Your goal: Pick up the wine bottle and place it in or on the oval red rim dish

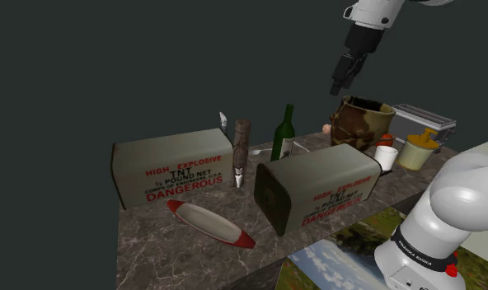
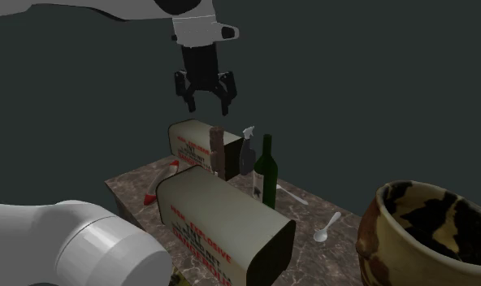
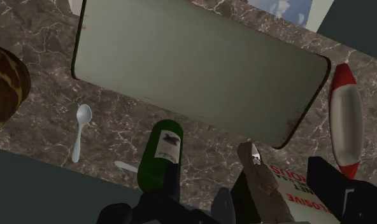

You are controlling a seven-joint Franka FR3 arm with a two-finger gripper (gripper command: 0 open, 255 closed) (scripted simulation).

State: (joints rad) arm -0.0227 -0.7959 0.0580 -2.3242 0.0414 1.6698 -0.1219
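I see a dark marbled countertop [image 1: 152, 239] carrying two pale boxes lettered TNT in red, the far TNT box [image 1: 172, 169] at the shoulder view's left and the near TNT box [image 1: 321, 185] closer to that camera. A mottled brown column [image 1: 241, 148] stands upright between them, with a pale spray bottle [image 2: 247, 150] near it. A brown-and-tan patterned pot [image 1: 362, 122], a white cup [image 1: 387, 157] and a yellow container [image 1: 416, 152] cluster at that view's right. A white spoon [image 2: 326, 228] lies flat on the stone.
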